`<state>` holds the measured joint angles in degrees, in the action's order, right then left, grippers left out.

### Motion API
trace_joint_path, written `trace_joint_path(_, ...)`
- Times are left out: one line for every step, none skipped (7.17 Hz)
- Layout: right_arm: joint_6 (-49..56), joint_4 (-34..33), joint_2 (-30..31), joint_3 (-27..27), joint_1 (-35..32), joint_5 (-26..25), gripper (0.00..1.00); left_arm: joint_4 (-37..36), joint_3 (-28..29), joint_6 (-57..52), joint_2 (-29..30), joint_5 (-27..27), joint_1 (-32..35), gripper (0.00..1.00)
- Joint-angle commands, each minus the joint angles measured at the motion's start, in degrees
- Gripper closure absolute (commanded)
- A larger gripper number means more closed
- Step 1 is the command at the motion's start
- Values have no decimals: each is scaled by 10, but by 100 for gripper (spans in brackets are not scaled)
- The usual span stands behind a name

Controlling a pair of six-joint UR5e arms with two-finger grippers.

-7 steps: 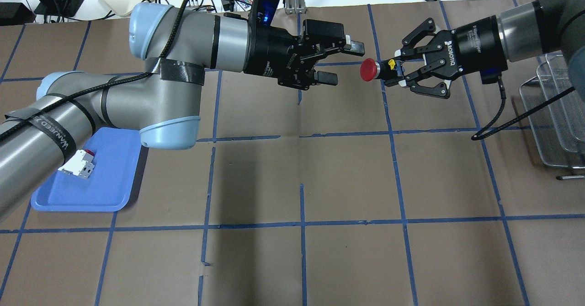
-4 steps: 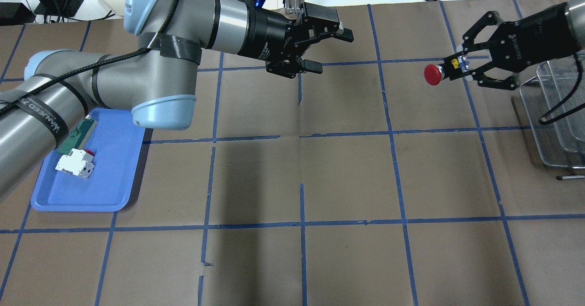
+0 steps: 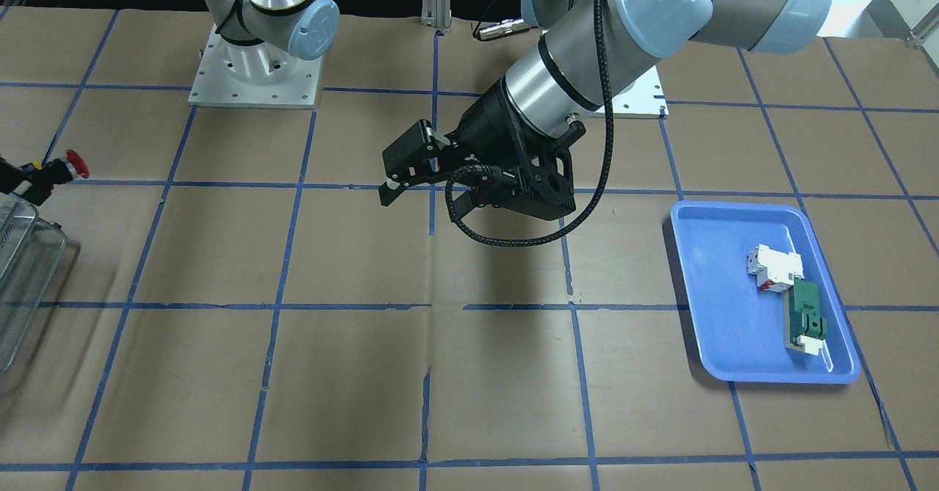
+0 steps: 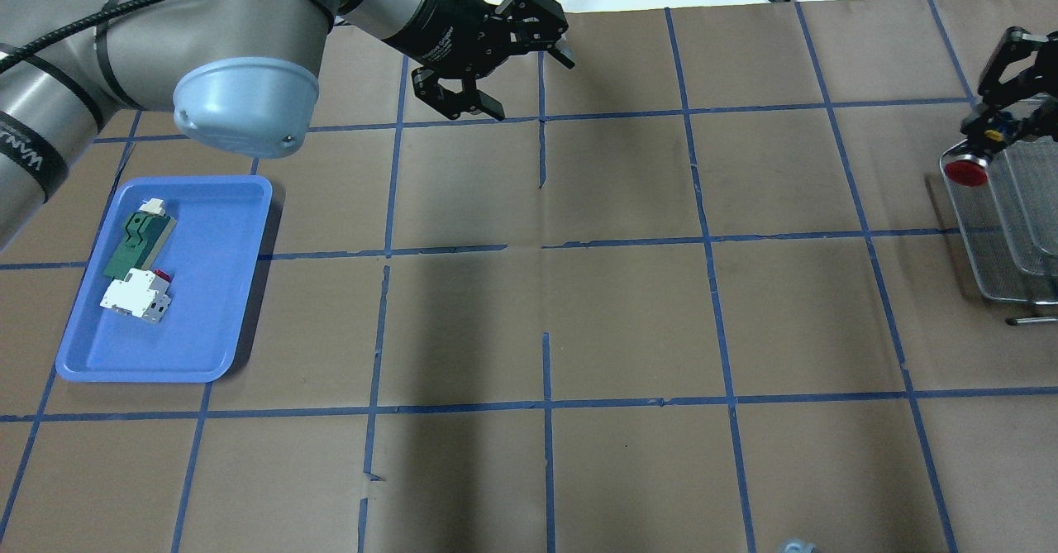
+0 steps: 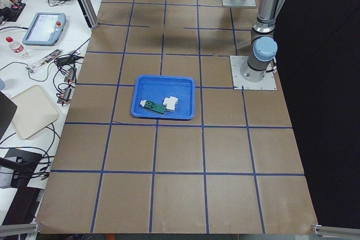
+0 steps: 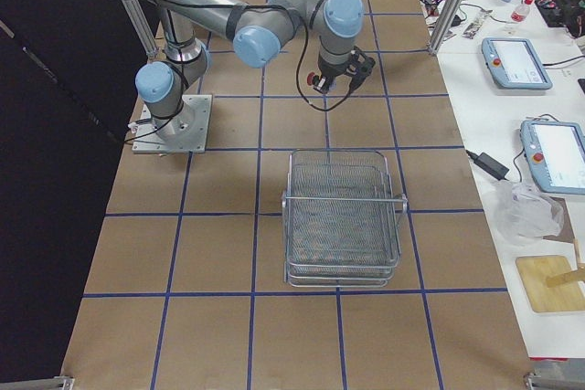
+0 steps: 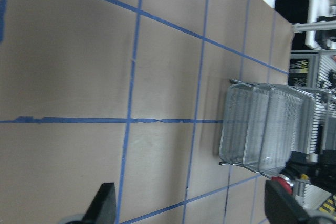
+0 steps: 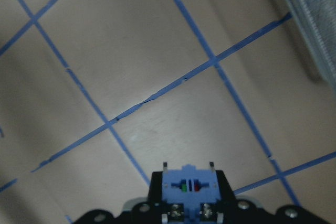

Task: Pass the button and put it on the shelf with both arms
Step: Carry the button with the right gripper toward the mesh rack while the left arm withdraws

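The button (image 4: 966, 172) has a red cap and a yellow-black collar. My right gripper (image 4: 985, 145) is shut on its base and holds it in the air at the corner of the wire-mesh shelf (image 4: 1012, 239). In the front view the button (image 3: 75, 164) is just beyond the shelf (image 3: 26, 271). The right wrist view shows the button's bluish base (image 8: 189, 183) and a shelf edge (image 8: 310, 19). My left gripper (image 4: 527, 82) is open and empty, far from the button, over the table's back middle. It also shows in the front view (image 3: 422, 196).
A blue tray (image 4: 240, 197) at the table's left holds a white block with red marks (image 4: 136, 298) and a green flat part (image 4: 136, 239). The table is brown paper with blue tape lines. Cables and devices lie beyond the back edge.
My right gripper has carried the button to the right, from the table's middle to the shelf's corner. My left arm has moved farther out and to the left, still open.
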<state>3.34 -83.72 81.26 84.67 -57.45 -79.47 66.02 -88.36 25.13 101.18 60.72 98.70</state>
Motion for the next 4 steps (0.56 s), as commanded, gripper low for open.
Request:
trace_joint_path(78, 29, -87, -97, 9, -115, 100, 19, 5, -51, -11, 173, -32, 0)
trace_joint_path(118, 27, -123, -124, 10, -155, 100, 43, 6, -58, -21, 185, -34, 0)
trace_joint_path(142, 25, -137, -136, 16, -176, 100, 137, 11, -63, -40, 227, -36, 0)
trace_joint_path(177, 9, -151, -139, 23, -186, 100, 164, 12, -91, -50, 258, -39, 0)
